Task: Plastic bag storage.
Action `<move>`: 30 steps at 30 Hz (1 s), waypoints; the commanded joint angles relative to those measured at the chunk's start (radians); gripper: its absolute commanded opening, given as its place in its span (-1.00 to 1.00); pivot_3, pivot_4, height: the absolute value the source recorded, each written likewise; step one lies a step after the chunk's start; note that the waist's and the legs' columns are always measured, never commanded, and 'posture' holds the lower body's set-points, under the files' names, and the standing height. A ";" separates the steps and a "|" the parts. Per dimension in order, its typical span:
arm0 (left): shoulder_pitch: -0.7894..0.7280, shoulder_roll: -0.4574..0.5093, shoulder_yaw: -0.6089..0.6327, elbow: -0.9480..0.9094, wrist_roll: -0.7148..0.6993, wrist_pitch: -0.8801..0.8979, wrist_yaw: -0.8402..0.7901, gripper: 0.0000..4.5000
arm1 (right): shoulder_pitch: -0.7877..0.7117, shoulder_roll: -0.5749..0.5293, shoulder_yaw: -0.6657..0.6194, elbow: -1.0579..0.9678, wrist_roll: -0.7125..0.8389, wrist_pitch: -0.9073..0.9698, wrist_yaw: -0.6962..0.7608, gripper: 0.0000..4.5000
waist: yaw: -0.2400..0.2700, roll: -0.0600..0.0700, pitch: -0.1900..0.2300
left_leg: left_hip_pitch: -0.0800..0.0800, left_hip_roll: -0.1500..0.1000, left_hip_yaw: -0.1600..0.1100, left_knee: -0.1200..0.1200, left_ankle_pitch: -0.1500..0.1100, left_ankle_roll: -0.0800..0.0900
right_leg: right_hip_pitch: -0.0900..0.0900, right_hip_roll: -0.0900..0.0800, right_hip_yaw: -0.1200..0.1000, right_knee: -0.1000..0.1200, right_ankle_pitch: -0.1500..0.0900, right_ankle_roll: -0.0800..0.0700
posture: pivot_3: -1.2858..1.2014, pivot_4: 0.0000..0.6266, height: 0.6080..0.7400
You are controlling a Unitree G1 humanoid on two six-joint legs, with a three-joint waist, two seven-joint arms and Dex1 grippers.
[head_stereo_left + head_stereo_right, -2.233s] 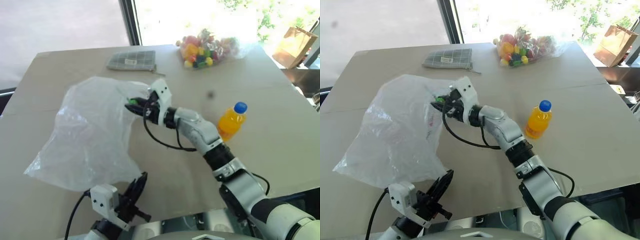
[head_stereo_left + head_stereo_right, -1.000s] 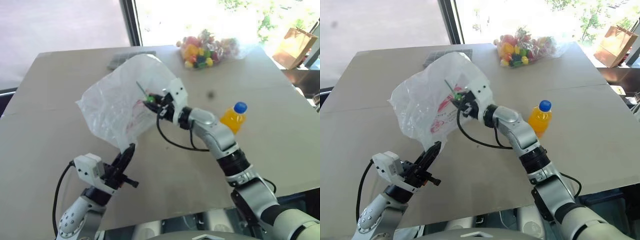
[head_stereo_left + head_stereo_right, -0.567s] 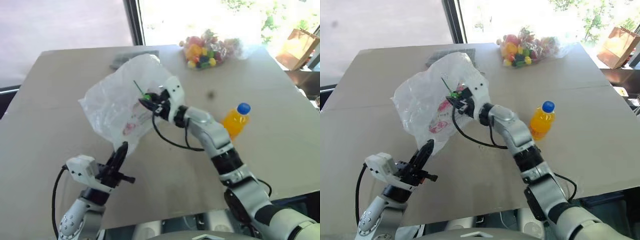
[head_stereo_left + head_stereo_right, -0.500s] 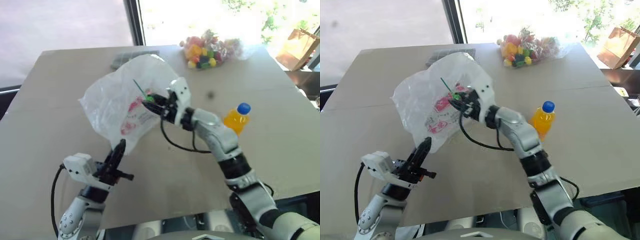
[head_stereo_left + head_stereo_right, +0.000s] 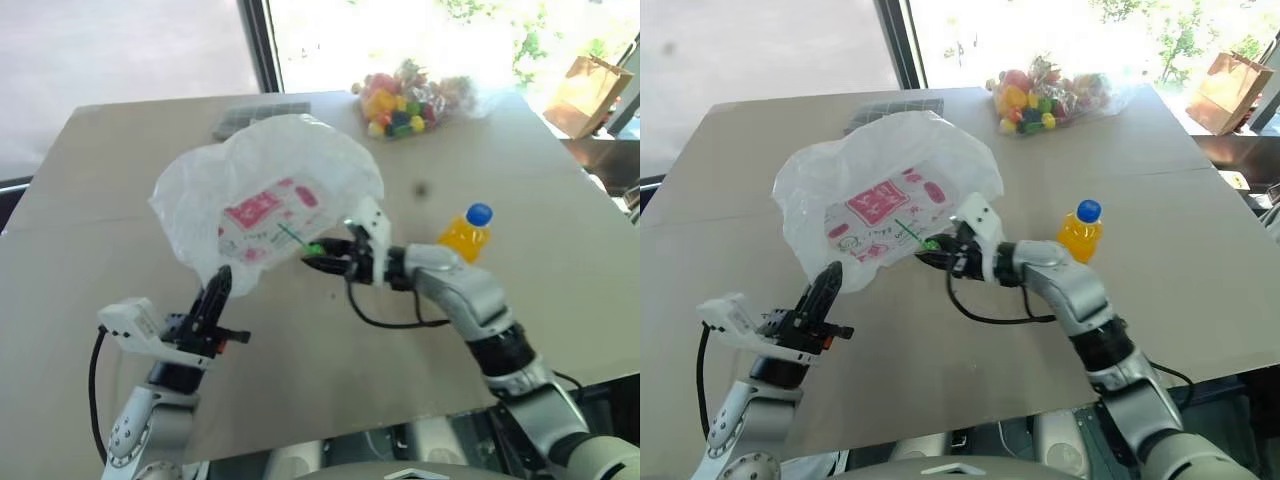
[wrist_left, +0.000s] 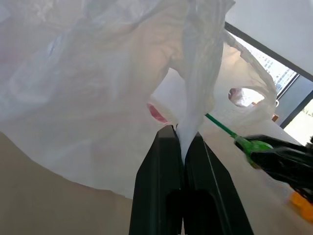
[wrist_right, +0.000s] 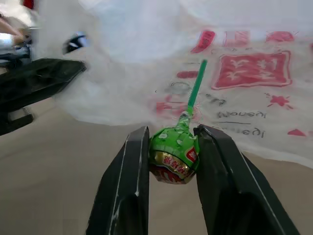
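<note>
The plastic bag (image 5: 262, 195) now hangs lifted off the counter (image 5: 560, 270), at ten o'clock from the orange bottle (image 5: 465, 232). The left tool (image 6: 183, 147) is clamped on its lower corner; the right tool (image 7: 171, 147), dropped lower, grips a green lollipop (image 7: 174, 152), so loading looks close.

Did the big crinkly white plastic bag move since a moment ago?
Yes. The thin white plastic bag lay spread flat on the tan table; now it is lifted and bunched, nearer the grey pouch.
</note>
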 commanded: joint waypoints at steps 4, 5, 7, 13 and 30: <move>0.003 -0.005 -0.033 -0.034 0.042 -0.028 -0.022 -1.00 | -0.223 0.204 -0.146 0.236 -0.042 -0.194 -0.200 -0.10 | 0.022 -0.002 -0.001 | -0.001 0.000 -0.003 0.000 0.000 0.000 | 0.000 0.000 -0.002 0.000 0.000 0.000 | 0.03 -0.52 1.00; -0.003 -0.007 -0.035 -0.033 0.044 -0.029 -0.018 -1.00 | -0.215 0.195 -0.146 0.235 -0.048 -0.201 -0.205 0.11 | 0.028 -0.003 -0.002 | -0.001 -0.001 -0.004 0.000 0.000 0.000 | 0.001 -0.001 -0.003 -0.001 0.000 0.000 | 0.03 -0.52 1.00; -0.013 -0.009 -0.037 -0.026 0.046 -0.030 -0.015 -1.00 | -0.169 0.160 -0.130 0.199 -0.063 -0.195 -0.194 0.57 | 0.029 -0.003 -0.001 | -0.002 -0.002 -0.003 0.000 0.000 0.000 | 0.001 -0.003 -0.003 -0.002 0.000 0.000 | 0.03 -0.52 1.00; -0.033 -0.006 -0.030 0.001 0.044 -0.024 -0.022 -1.00 | 0.020 -0.006 -0.058 -0.078 -0.032 -0.073 -0.035 0.95 | 0.029 -0.002 0.000 | -0.003 -0.002 -0.002 0.000 0.000 0.000 | 0.000 -0.004 -0.003 -0.001 0.000 0.000 | 0.03 -0.52 1.00; -0.084 -0.003 -0.063 0.079 0.059 -0.020 -0.066 -1.00 | 0.817 -0.882 -0.355 -0.621 0.262 0.187 0.405 0.95 | 0.037 -0.003 0.000 | -0.002 -0.001 -0.003 0.001 -0.001 0.001 | 0.003 -0.003 -0.004 -0.005 -0.001 0.000 | 0.03 -0.52 1.00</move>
